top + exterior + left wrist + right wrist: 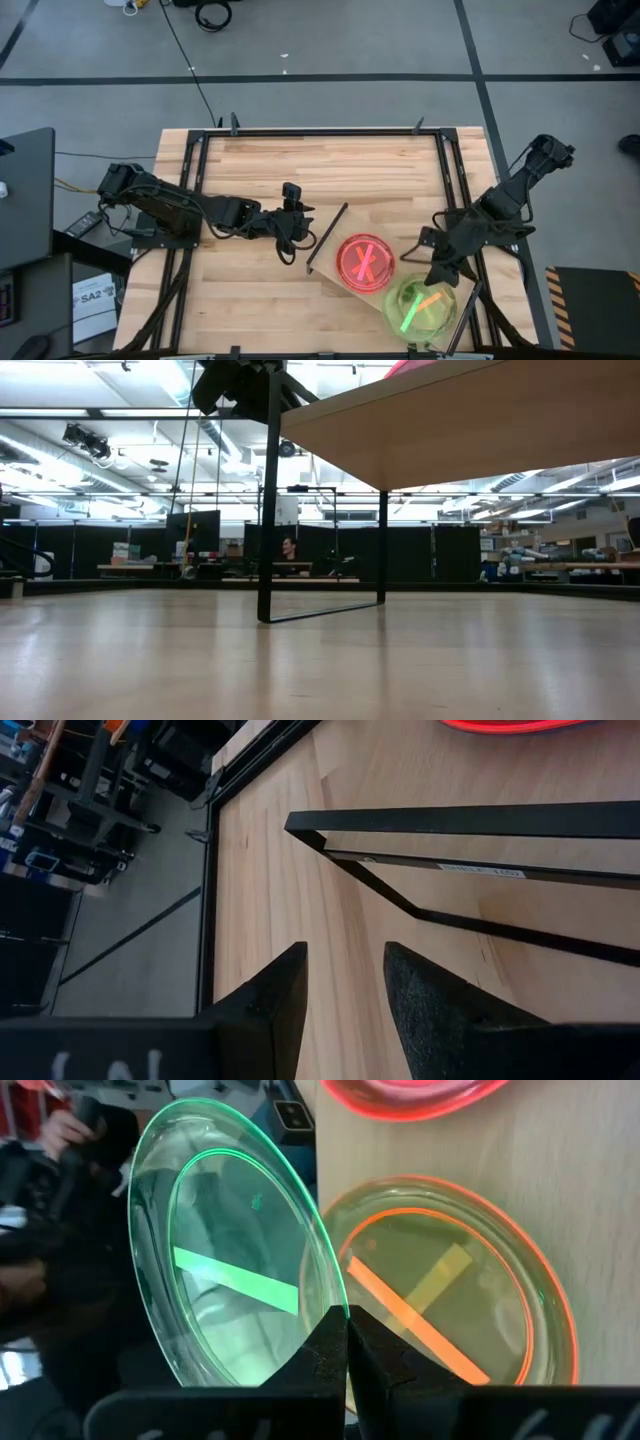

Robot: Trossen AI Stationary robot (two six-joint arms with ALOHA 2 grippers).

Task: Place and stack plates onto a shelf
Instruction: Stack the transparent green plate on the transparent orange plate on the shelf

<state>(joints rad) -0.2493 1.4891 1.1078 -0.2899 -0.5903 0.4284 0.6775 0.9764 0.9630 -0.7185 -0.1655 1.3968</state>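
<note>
A plank bench (260, 300) is set on grey floor. Left of the shelf (335, 285), the left claw (290, 245) is held spread above bare wood. At the shelf's right end, a green plate (215, 1280) is pinched by the right claw (347, 1342) beside the stacked plates (365, 262)

Several plates show: pink (364, 262), orange (450, 1315), yellow and green (225, 1295), plus one shelf (335, 285).
</note>
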